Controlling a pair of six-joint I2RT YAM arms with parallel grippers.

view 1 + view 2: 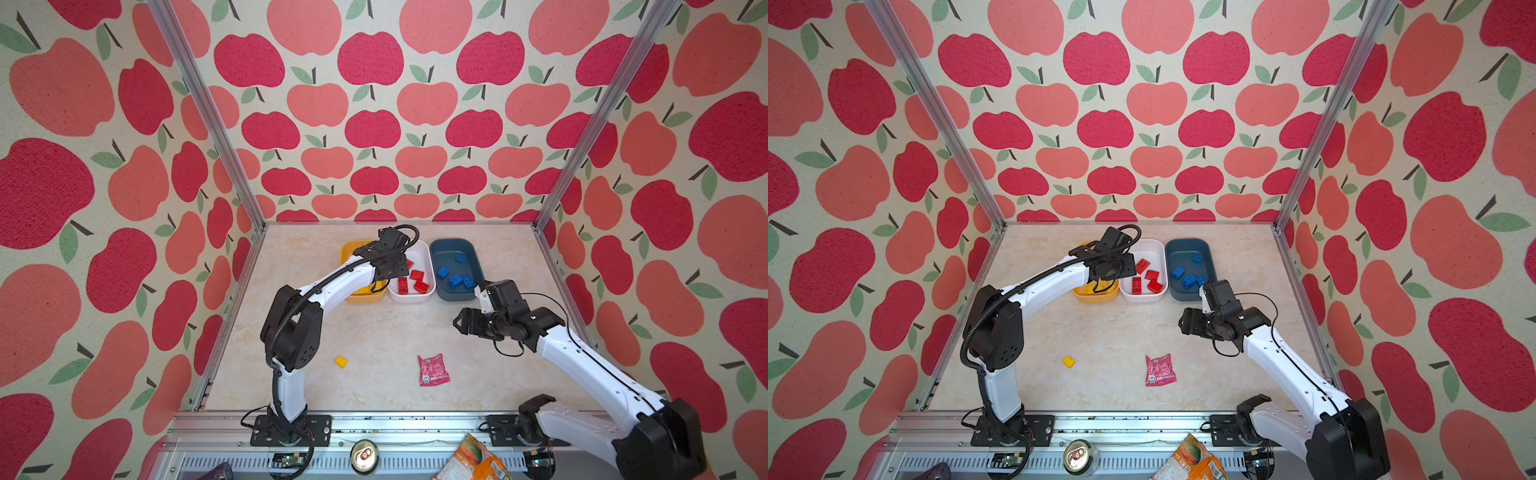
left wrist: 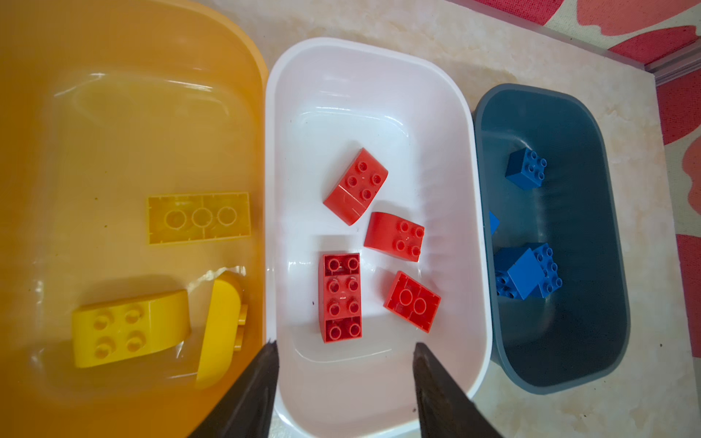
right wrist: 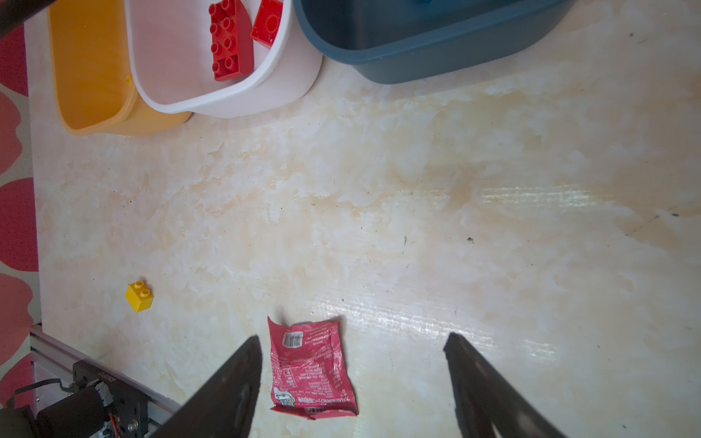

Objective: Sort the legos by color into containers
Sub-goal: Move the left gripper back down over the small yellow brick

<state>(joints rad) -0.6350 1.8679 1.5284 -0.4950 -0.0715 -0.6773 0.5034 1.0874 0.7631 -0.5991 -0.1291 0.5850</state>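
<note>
Three containers stand side by side at the back: a yellow-orange bin [image 1: 365, 296] [image 2: 113, 57], a white bin [image 1: 428, 257] [image 2: 379, 76] and a blue-grey bin [image 1: 453, 249] [image 2: 569, 341]. Three yellow legos [image 2: 131, 328] lie in the yellow-orange bin, several red legos [image 2: 341, 297] in the white one and several blue legos [image 2: 525, 172] in the blue-grey one. One small yellow lego [image 1: 341, 361] [image 1: 1068, 361] [image 3: 139, 297] sits alone on the table at the front left. My left gripper [image 2: 344, 346] [image 1: 390, 266] hangs open over the white bin, holding nothing. My right gripper [image 3: 352, 337] [image 1: 459, 326] is open above the table.
A crinkled pink snack packet [image 1: 433, 370] [image 3: 311, 368] lies on the table at the front, near the right gripper in the right wrist view. A drink can [image 1: 364, 456] and an orange bag [image 1: 471, 459] rest on the front rail. Metal frame posts border the table.
</note>
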